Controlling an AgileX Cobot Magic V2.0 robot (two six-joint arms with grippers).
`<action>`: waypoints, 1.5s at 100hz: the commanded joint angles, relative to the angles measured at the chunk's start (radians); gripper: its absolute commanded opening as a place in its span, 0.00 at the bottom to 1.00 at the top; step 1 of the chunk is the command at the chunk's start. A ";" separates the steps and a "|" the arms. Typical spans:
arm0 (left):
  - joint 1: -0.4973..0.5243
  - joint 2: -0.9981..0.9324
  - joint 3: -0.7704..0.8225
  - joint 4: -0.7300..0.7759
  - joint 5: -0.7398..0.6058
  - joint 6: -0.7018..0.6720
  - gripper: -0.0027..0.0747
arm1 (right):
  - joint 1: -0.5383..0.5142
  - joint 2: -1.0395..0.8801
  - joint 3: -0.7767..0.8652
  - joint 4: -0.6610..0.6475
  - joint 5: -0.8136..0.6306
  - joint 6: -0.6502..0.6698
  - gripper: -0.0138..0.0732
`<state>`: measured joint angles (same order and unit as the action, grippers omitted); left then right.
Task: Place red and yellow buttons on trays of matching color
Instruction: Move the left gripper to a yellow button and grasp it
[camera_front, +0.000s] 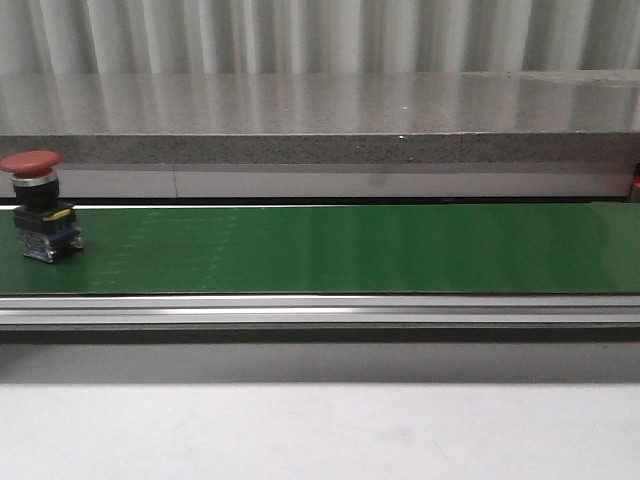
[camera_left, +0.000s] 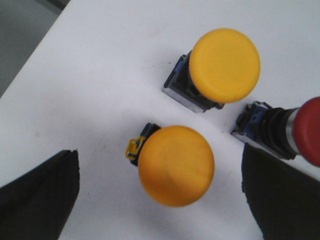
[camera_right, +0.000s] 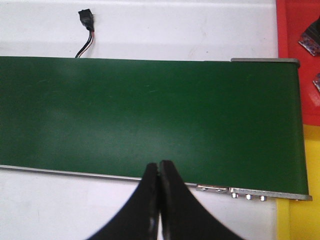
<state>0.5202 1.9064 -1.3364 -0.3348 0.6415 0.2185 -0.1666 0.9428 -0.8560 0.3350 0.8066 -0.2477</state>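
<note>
Buttons wait at both ends of this sorting job. In the left wrist view the left end effector (camera_left: 160, 200) stands wide, its two dark fingers (camera_left: 42, 195) straddling a yellow button (camera_left: 176, 165) that sits cap-up on the white bench (camera_left: 100, 65). Just beyond it stands a second yellow button (camera_left: 225, 65), and beside that, close to the other finger, a red button (camera_left: 300, 132) cut off by the picture edge. The step in hand looks like a pick of the nearer yellow one: the next move calls for a straight drop over its cap and a squeeze low enough to catch the body, not the rounded top. Room is tight toward the red button; the bench edge lies well off on the opposite side.

The right end effector (camera_right: 159, 172) is pinched narrow, fingertips touching, holding nothing, and it hangs over the near rail of the green conveyor belt (camera_right: 150, 115). Past the belt's end the red tray (camera_right: 295, 30) and the yellow tray (camera_right: 295, 200) show only as strips, so how full they are cannot be told. A small black connector (camera_right: 86, 19) lies on the white surface beyond the belt.

From the front, another red button on the belt (camera_front: 38, 205) stands upright at the far left, the remaining belt bare and offering open travel.
</note>
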 joint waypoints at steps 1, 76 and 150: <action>0.000 -0.020 -0.068 -0.028 -0.006 0.002 0.83 | 0.001 -0.014 -0.024 0.014 -0.043 -0.010 0.08; -0.009 -0.087 -0.110 -0.060 0.129 0.002 0.01 | 0.001 -0.014 -0.024 0.014 -0.043 -0.010 0.08; -0.292 -0.423 -0.095 -0.051 0.292 0.004 0.01 | 0.001 -0.014 -0.024 0.014 -0.043 -0.010 0.08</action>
<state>0.2636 1.5272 -1.4111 -0.3630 0.9692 0.2209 -0.1666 0.9428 -0.8560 0.3350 0.8112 -0.2486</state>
